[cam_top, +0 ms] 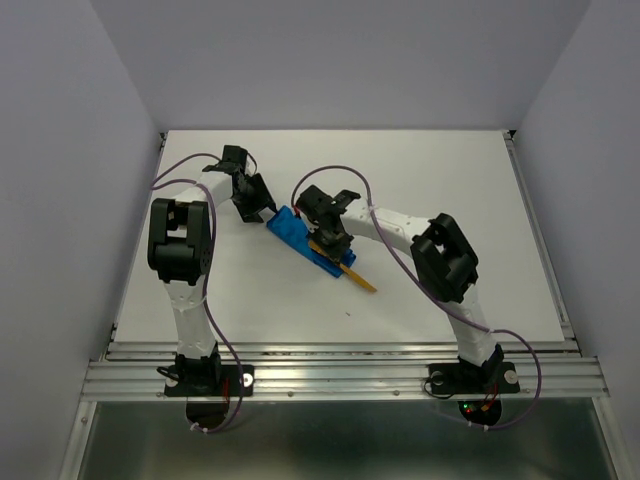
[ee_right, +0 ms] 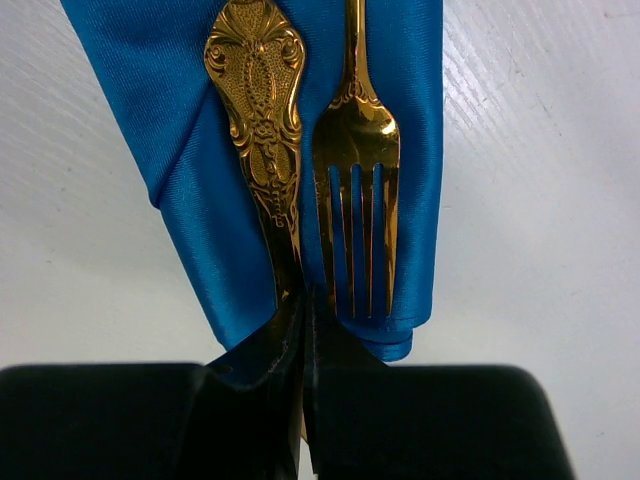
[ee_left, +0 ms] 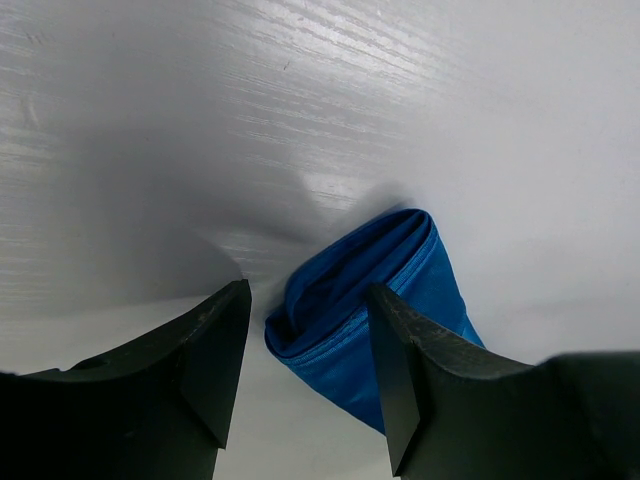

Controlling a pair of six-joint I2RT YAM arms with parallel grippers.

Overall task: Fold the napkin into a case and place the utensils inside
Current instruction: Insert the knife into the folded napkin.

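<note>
Utensils (ee_right: pixel 255 100): two, one fork (ee_right: pixel 358 200), lying on one case (ee_right: pixel 190 150).

In the right wrist view the case (ee_right: pixel 180 120) and the fork (ee_right: pixel 355 180) run off the top edge, and the ornate utensil (ee_right: pixel 255 90) vanishes into the closed right gripper (ee_right: pixel 303 305). From above, that gripper covers only the middle of the ornate utensil, the fork too small to make out. In the left wrist view the left gripper (ee_left: pixel 308 300) hides part of the case.
</note>
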